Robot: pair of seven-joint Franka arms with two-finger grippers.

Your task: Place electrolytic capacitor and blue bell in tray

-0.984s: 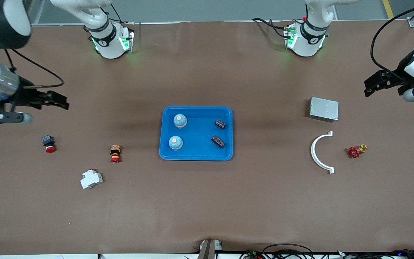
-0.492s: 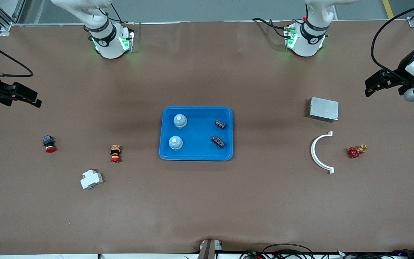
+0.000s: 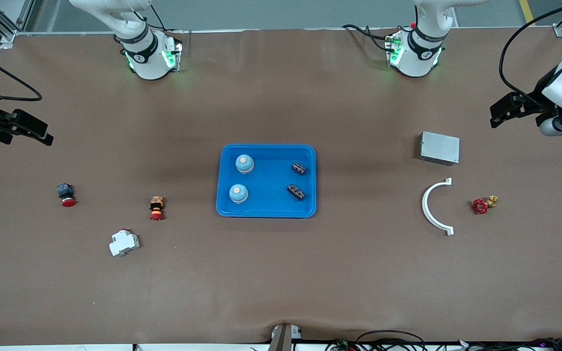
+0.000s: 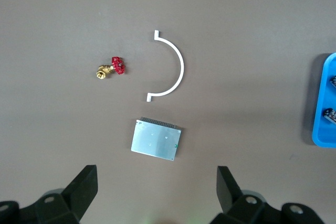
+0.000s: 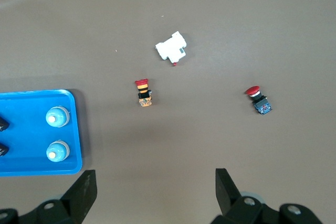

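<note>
At the middle of the brown tabletop point(image 3: 281, 273) lay the blue tray point(image 3: 266, 211), and all four task parts sat inside it. Two blue bells stood at the tray's end toward the right arm: one bell point(image 3: 244, 164) farther from the front camera, the other bell point(image 3: 238, 193) nearer to it. Two dark electrolytic capacitors lay at the tray's end toward the left arm, one capacitor point(image 3: 299, 168) farther from the camera and the second capacitor point(image 3: 295, 191) nearer. None of the four touched another.

The right gripper point(image 3: 32, 129) hung over bare tabletop at the right arm's end, well apart from the tray, its jaws spread and holding nothing; the right wrist view showed its two dark fingers point(image 5: 84, 192) wide apart. Nearer to the camera on that end lay a red push button point(image 3: 66, 194), a red-and-orange switch point(image 3: 156, 208) and a white circuit breaker point(image 3: 124, 243).

The left gripper point(image 3: 503, 108) hung over the left arm's end of the table, also spread and empty, with its fingers point(image 4: 227, 187) set wide in the left wrist view. A grey metal box point(image 3: 439, 148) lay near it, then a white curved bracket point(image 3: 427, 207) nearer to the camera and a red-handled brass valve point(image 3: 483, 204) beside the bracket.
</note>
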